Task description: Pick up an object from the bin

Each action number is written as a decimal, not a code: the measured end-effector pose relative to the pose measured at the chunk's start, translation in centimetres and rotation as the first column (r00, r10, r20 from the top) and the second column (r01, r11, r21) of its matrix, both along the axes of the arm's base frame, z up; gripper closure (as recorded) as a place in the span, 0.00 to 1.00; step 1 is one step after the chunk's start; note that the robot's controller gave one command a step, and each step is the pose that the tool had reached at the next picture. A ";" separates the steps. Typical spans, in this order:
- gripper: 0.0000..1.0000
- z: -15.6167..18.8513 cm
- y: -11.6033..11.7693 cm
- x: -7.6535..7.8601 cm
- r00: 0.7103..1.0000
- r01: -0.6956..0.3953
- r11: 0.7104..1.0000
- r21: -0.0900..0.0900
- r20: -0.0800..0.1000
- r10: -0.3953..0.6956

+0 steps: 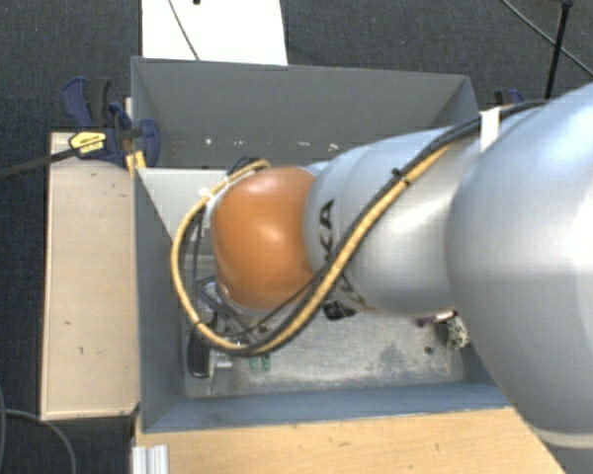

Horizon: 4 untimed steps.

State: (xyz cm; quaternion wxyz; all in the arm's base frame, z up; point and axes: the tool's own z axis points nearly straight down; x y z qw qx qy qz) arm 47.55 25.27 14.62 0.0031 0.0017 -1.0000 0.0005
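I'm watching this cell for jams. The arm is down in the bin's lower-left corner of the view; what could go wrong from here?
1. The gripper sits low beside the left wall, so a sideways move could scrape metal.
2. The yellow cable loop hangs near that wall and might snag.
3. The small green thing lies right beside the gripper and may get nudged away rather than picked.

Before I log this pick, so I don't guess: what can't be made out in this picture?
Bin floor: camera view, mostly covered by the arm and its orange cover.
Gripper: tucked under cover and cables; what lies beneath it is hidden.
Green thing near the front wall, pale thing at right: too small to identify.
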 end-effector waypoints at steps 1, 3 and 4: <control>0.00 -7.7 -1.6 2.7 0.997 0.082 0.997 0.001 0.006 -0.082; 1.00 1.9 -0.1 8.0 0.998 0.056 0.998 0.007 0.018 -0.057; 1.00 1.9 -0.5 9.9 0.997 0.081 0.997 0.003 0.010 -0.081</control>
